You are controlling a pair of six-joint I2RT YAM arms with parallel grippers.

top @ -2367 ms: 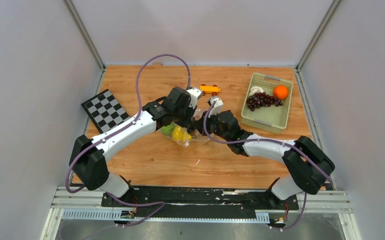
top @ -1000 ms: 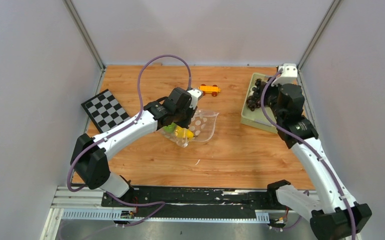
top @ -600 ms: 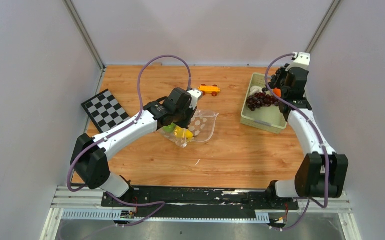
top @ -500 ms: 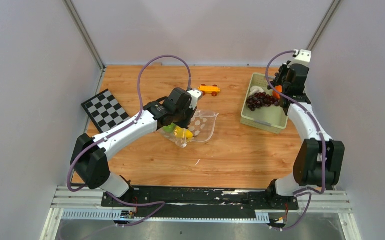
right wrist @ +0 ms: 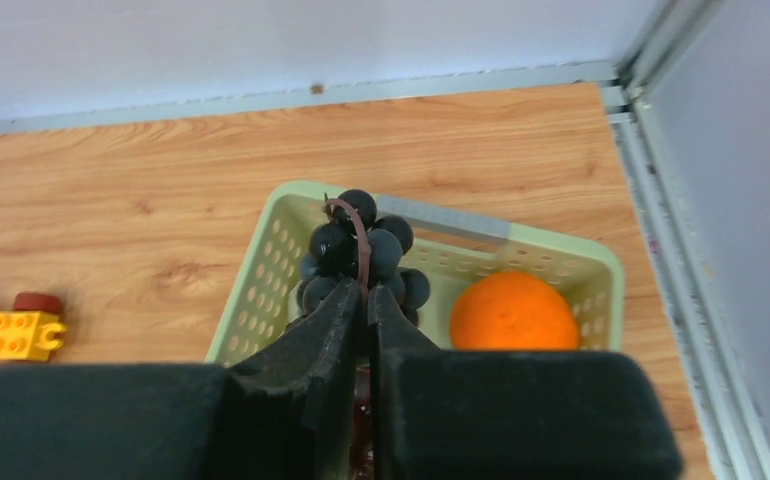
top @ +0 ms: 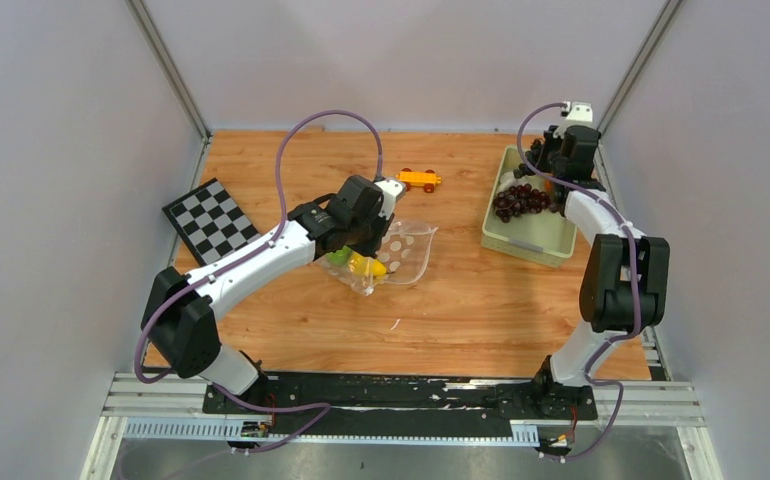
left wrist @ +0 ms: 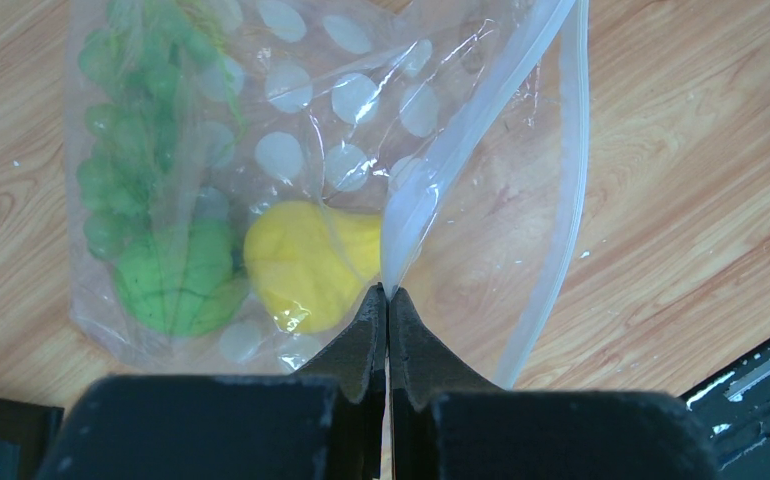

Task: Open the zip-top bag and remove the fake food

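My left gripper is shut on the white zip strip of the clear dotted zip-top bag, which stands open at mid-table. Fake food remains inside: a yellow lemon and green pieces. My right gripper hangs over the pale green basket at the back right, shut on the brown stem of a dark grape bunch. An orange ball lies in the basket beside it. In the top view another grape bunch lies in the basket.
An orange-yellow toy car sits behind the bag, also at the left edge of the right wrist view. A checkerboard lies at the left. Walls close in right behind and beside the basket.
The right arm has swung from beside the bag to above the basket's back end, carrying the dark grape bunch. The left arm and the bag have not moved.
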